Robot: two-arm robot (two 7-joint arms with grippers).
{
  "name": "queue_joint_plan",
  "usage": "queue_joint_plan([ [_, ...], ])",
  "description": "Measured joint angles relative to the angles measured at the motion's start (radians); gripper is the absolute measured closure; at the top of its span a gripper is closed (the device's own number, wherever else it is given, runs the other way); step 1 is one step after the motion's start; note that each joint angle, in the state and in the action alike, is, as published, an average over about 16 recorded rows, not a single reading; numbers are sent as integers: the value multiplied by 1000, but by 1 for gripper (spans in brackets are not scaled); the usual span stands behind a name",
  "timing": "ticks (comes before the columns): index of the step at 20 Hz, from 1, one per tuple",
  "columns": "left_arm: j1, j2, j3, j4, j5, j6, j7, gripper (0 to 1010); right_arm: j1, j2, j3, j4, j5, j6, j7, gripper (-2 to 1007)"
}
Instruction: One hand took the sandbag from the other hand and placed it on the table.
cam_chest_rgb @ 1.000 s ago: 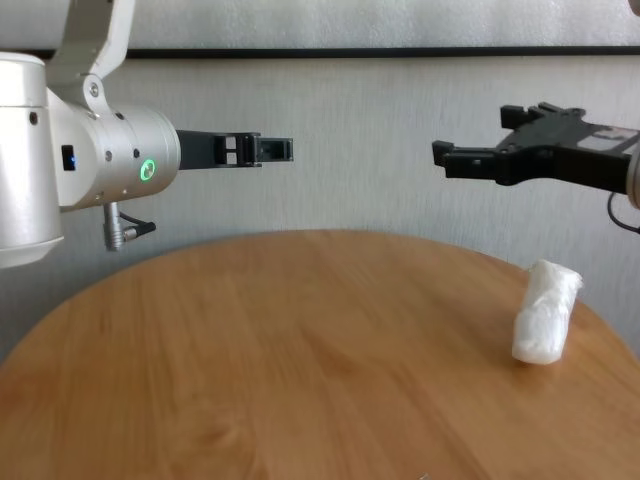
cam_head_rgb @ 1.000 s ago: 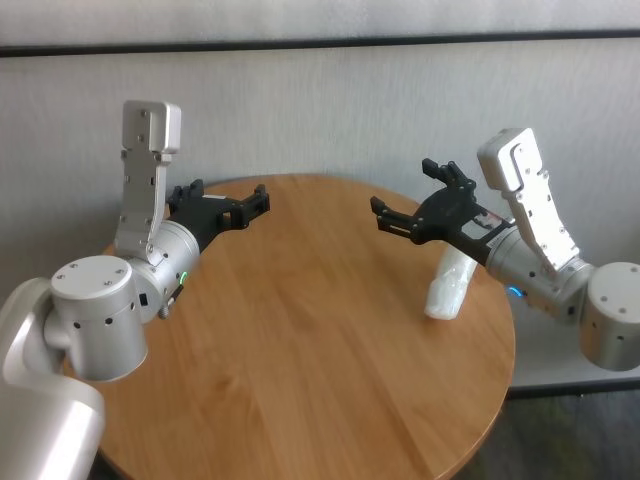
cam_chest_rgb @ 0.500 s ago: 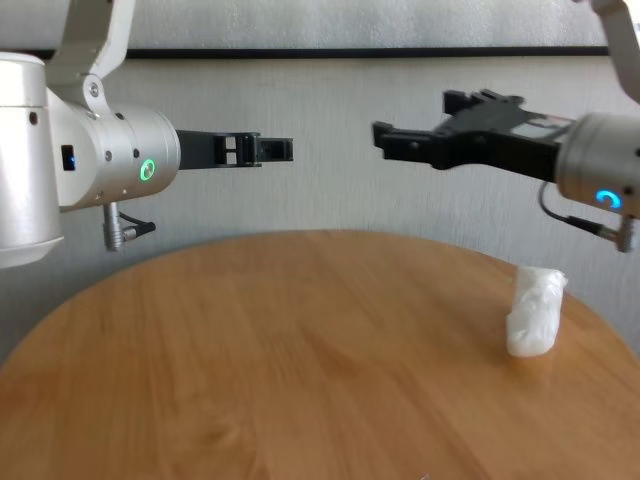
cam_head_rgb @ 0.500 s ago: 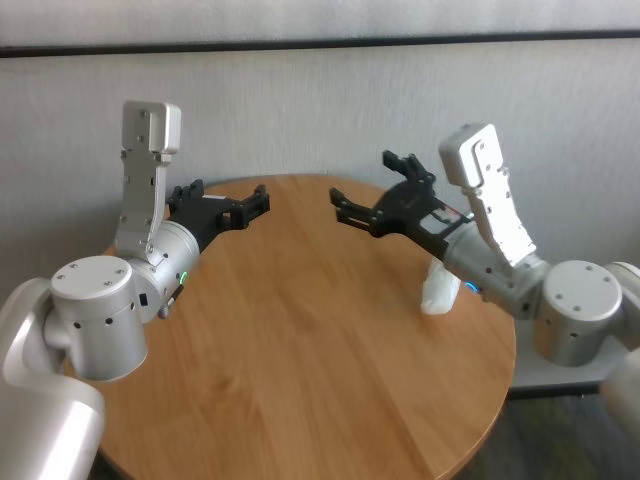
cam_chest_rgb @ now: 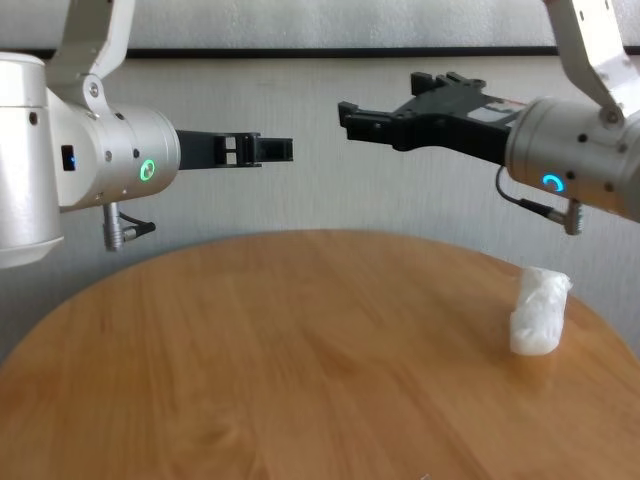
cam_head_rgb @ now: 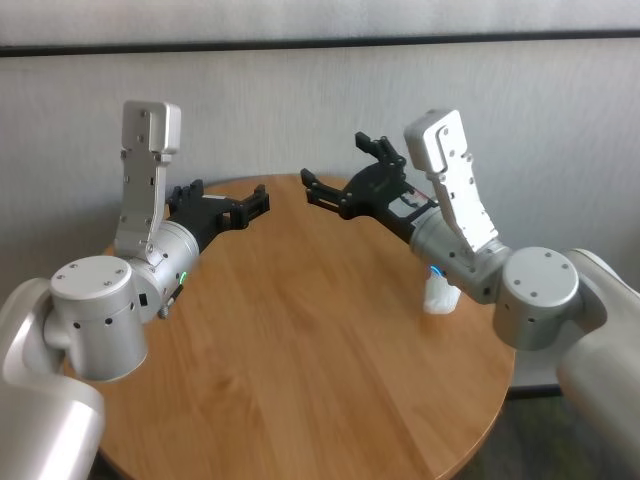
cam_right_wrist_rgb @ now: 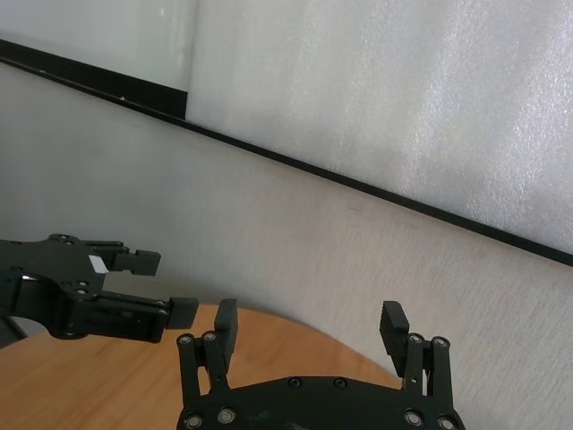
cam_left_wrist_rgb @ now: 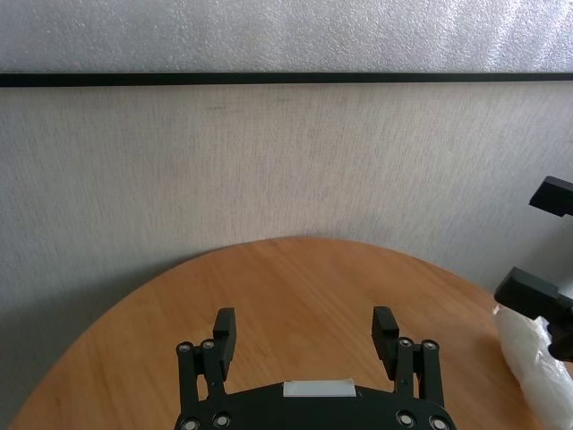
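Note:
The white sandbag (cam_chest_rgb: 538,312) lies on the round wooden table (cam_chest_rgb: 250,390) near its right edge. In the head view the sandbag (cam_head_rgb: 440,297) is mostly hidden behind the right arm. My right gripper (cam_chest_rgb: 385,100), with the blue ring, is open and empty, held high over the table's far middle, up and left of the sandbag. My left gripper (cam_chest_rgb: 278,150), with the green ring, is open and empty, and hovers over the far left, pointing at the right gripper. The sandbag also shows in the left wrist view (cam_left_wrist_rgb: 537,358).
A grey wall with a black strip (cam_chest_rgb: 300,52) stands close behind the table. The table's right edge (cam_head_rgb: 510,340) is just beyond the sandbag. The right forearm (cam_head_rgb: 460,260) hangs over the sandbag.
My right gripper has swung left and upward, away from the sandbag and toward the left gripper. The sandbag stays on the table. The left arm has not moved.

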Motion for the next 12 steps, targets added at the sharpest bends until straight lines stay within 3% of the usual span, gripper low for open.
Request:
queue_joint_plan([
  [5,0,0,0,0,0,0,0,8,14,-23,-2,27,-15,-2,2,3],
  [12,0,0,0,0,0,0,0,8,20,-33,-4,40,-25,2,4,3],
])
